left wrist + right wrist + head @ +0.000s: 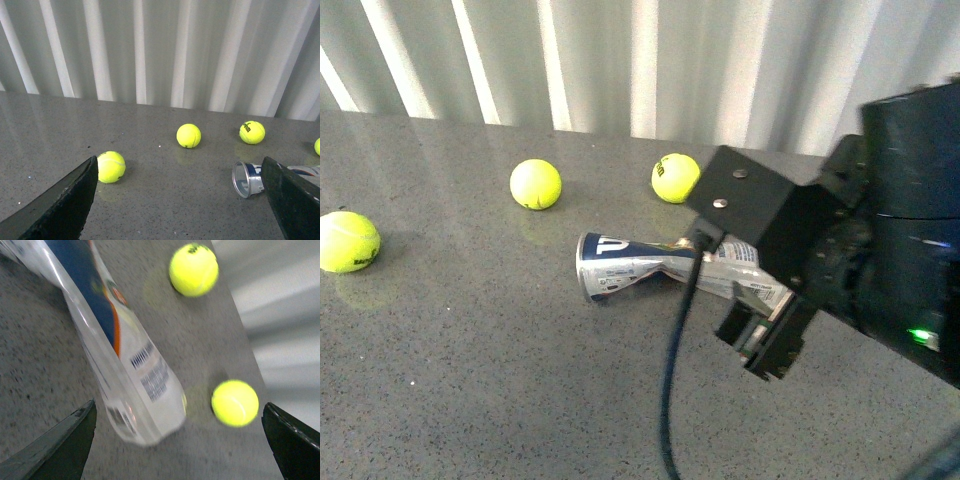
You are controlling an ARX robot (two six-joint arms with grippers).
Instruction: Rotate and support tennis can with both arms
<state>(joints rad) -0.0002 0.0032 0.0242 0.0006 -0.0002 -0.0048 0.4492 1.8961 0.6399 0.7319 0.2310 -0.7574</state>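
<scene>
The grey table (470, 380) ends at a ribbed wall (620, 60) on its far side, and open surface spreads near and left of the tennis can (640, 265). The can lies dented on its side mid-table, mouth to the left. The left ball (345, 242), middle ball (535, 184) and far ball (675, 177) sit apart from it. The right arm (880, 230) hangs over the can's right end. The right gripper (178, 410) is spread wide around that end, though blur hides any contact. The left gripper (178, 165) is also spread wide and holds nothing.
</scene>
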